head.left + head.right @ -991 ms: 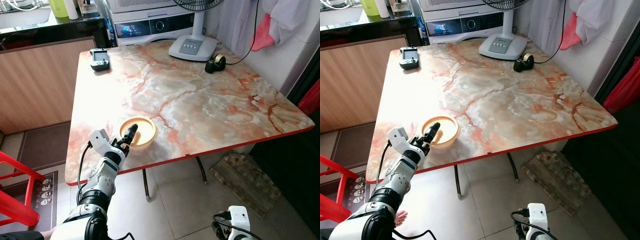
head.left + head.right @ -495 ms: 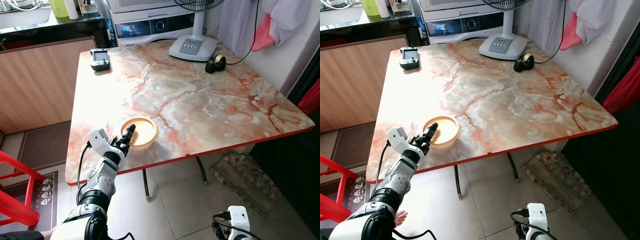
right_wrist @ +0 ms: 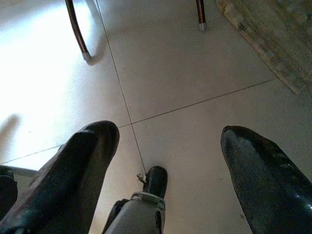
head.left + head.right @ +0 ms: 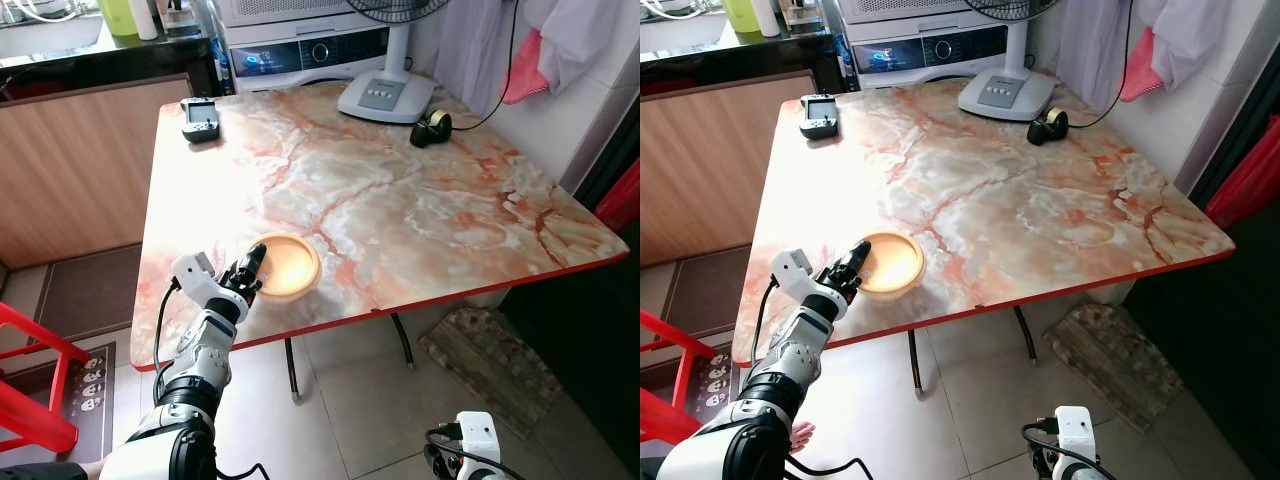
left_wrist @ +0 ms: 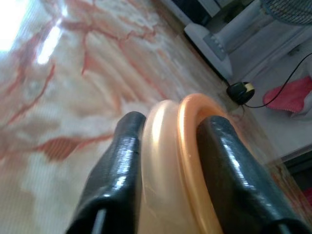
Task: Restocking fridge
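A shallow orange bowl (image 4: 287, 266) sits near the front left edge of the marble table (image 4: 420, 200). My left gripper (image 4: 250, 268) reaches in from the table's front edge and is shut on the bowl's near-left rim. In the left wrist view the bowl's rim (image 5: 171, 161) stands between the two black fingers (image 5: 122, 161), one inside and one outside. My right gripper (image 3: 168, 131) hangs open low on the right, over the tiled floor.
At the table's far side stand a white fan base (image 4: 385, 97), a black tape dispenser (image 4: 431, 126) and a handheld controller (image 4: 200, 118). A red chair (image 4: 35, 385) is at the left. A woven mat (image 4: 495, 360) lies under the table's right side.
The left gripper's fingers have moved only slightly at the bowl's near-left rim. The bowl has shifted a little to the right. The right arm has not moved.
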Motion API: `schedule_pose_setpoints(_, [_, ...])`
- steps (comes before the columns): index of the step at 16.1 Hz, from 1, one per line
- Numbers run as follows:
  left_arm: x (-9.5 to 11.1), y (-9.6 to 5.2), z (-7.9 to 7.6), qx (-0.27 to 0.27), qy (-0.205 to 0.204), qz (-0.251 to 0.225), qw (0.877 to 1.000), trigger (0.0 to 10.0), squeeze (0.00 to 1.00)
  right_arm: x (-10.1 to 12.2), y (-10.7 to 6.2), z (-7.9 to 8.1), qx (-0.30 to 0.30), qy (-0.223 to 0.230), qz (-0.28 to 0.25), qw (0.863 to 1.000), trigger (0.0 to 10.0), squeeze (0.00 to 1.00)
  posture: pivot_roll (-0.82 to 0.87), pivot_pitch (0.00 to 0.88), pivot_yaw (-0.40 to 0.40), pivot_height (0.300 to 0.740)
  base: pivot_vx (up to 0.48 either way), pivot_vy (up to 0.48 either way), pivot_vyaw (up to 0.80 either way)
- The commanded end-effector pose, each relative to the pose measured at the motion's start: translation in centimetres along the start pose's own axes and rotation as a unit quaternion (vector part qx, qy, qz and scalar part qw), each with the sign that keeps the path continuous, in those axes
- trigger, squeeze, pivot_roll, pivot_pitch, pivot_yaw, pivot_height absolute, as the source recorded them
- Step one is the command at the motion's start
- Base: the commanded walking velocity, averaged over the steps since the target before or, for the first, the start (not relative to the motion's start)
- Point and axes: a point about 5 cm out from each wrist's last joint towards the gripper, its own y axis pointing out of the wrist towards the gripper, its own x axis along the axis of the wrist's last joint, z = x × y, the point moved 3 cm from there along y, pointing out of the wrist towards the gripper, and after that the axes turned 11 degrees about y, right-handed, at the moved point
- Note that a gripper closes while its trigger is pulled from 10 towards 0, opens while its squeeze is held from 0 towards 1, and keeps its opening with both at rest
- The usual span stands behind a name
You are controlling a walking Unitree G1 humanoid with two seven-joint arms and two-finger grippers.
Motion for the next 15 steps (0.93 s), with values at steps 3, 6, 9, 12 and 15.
schedule_pose_setpoints(3, [0.1,-0.1,0.4,0.009,0.005,-0.001,1.000,0.0,0.00,-0.1,0.0,-0.1,0.000,-0.003,0.006,1.000,10.0,0.00,-0.01,0.029,-0.006,0.740,0.000,0.000,0.00])
schedule_pose_setpoints(6, [0.8,0.1,0.4,0.007,0.003,-0.014,1.000,0.0,0.00,-0.1,0.0,-0.1,0.000,-0.004,0.006,1.000,10.0,0.00,-0.01,0.029,-0.008,0.740,0.000,0.000,0.00])
schedule_pose_setpoints(9, [2.2,0.3,-0.1,-0.006,-0.018,-0.055,0.998,0.0,0.00,-0.1,0.0,-0.1,0.000,-0.005,0.006,1.000,10.0,0.00,-0.01,0.031,-0.009,0.740,0.000,0.000,0.00])
schedule_pose_setpoints(12, [5.0,0.8,-2.0,-0.054,-0.049,-0.112,0.991,10.0,0.00,-0.1,0.0,-0.1,-0.001,-0.006,0.006,1.000,10.0,0.00,-0.01,0.029,-0.009,0.740,0.000,0.000,0.00])
schedule_pose_setpoints(15, [5.4,0.9,-3.2,-0.079,-0.050,-0.118,0.989,10.0,0.00,0.0,0.0,-0.1,-0.001,-0.006,0.006,1.000,10.0,0.00,-0.01,0.028,-0.008,0.740,0.000,0.000,0.00])
